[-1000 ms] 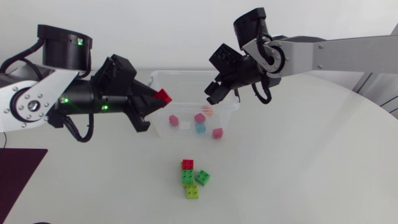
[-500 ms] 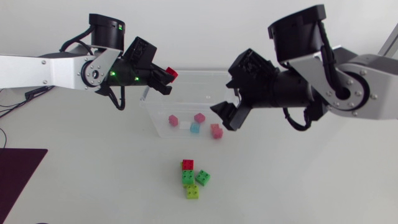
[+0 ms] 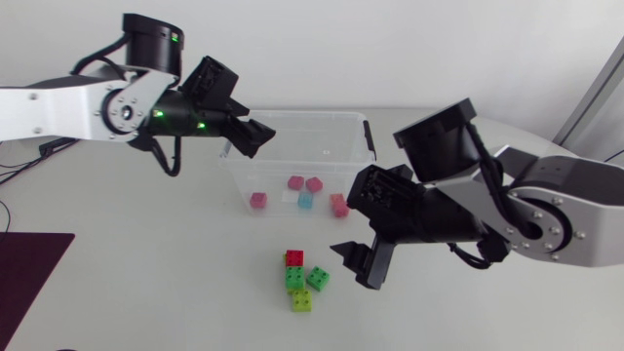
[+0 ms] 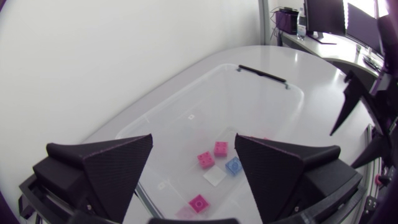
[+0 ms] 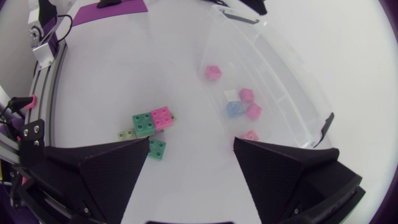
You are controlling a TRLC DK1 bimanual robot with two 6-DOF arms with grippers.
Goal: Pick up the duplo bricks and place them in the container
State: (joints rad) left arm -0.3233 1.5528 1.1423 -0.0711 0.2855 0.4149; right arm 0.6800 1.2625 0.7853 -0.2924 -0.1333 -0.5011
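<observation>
A clear plastic container (image 3: 363, 128) stands at the table's rear middle, holding several pink bricks (image 3: 314, 184) and a blue brick (image 3: 305, 200). My left gripper (image 3: 255, 136) hovers open and empty over its rear left corner; in the left wrist view my left gripper (image 4: 194, 138) looks down on the pink bricks (image 4: 204, 160) inside. In front of the container lie a red brick (image 3: 294, 257), two green bricks (image 3: 317, 279) and a yellow-green brick (image 3: 301, 300). My right gripper (image 3: 356, 265) is open just right of them. Ahead of my right gripper (image 5: 191, 143) sits the brick cluster (image 5: 152, 121).
A dark purple mat (image 3: 24, 273) lies at the table's front left corner. The container's black handle clip (image 3: 367, 136) faces right. White tabletop (image 3: 166, 253) spreads around the loose bricks.
My left gripper opened and the red brick left it; one more brick lies in the container. My right arm swung forward from the container to beside the loose bricks.
</observation>
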